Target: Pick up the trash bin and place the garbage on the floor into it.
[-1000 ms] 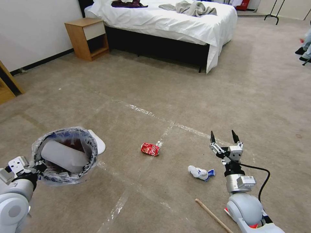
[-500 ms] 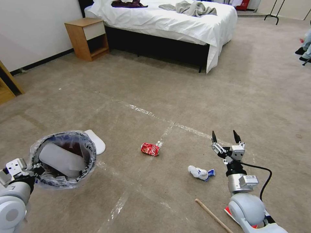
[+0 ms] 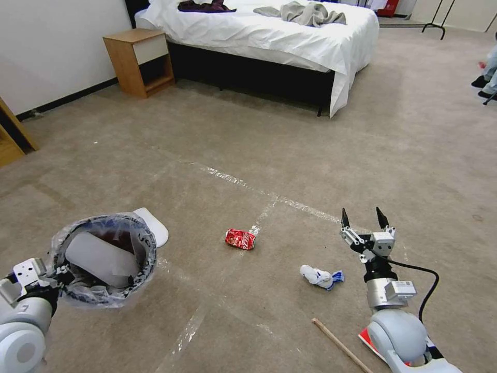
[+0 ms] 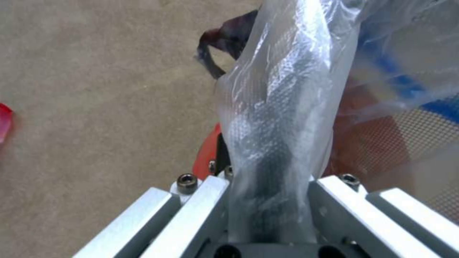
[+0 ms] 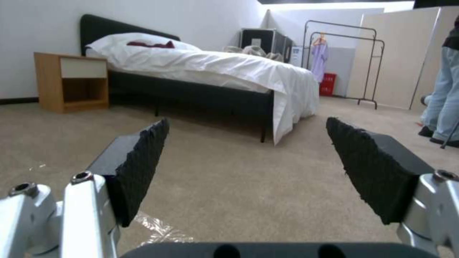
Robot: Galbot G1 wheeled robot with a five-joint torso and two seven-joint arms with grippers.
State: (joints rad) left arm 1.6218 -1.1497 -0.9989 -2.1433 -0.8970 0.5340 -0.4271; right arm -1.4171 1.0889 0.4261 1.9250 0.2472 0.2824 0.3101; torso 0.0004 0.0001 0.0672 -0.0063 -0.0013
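The left hand [image 3: 57,272] is clenched on the rim of the trash bin [image 3: 103,259], its fingers pinching the clear blue-printed liner, and it holds the bin up off the floor [image 3: 259,155]. Seen from the left wrist, the plastic bunches over the finger [image 4: 277,143], with the mesh wall of the trash bin [image 4: 368,143] behind it. A white slipper lies inside the bin [image 3: 101,254], and a second white slipper [image 3: 155,228] lies on the carpet just beyond the bin, partly hidden by its rim.

Taking the crushed red can [image 3: 240,239] as the landmark: the bin hangs well to its left; a crumpled white and blue tissue wad [image 3: 321,277] lies on the carpet to its right and nearer the robot; the right hand [image 3: 365,220] hovers farther right still, released, its black fingers spread wide and holding nothing. Shiny tape strips [image 3: 233,181] cross just beside the can. A wooden stick [image 3: 339,344] lies nearer the robot than the wad, beside the right arm. Far beyond the can stand the bed [image 3: 269,36] with white sheets and a wooden nightstand [image 3: 137,59]. Open carpet lies between the right hand and the wad.
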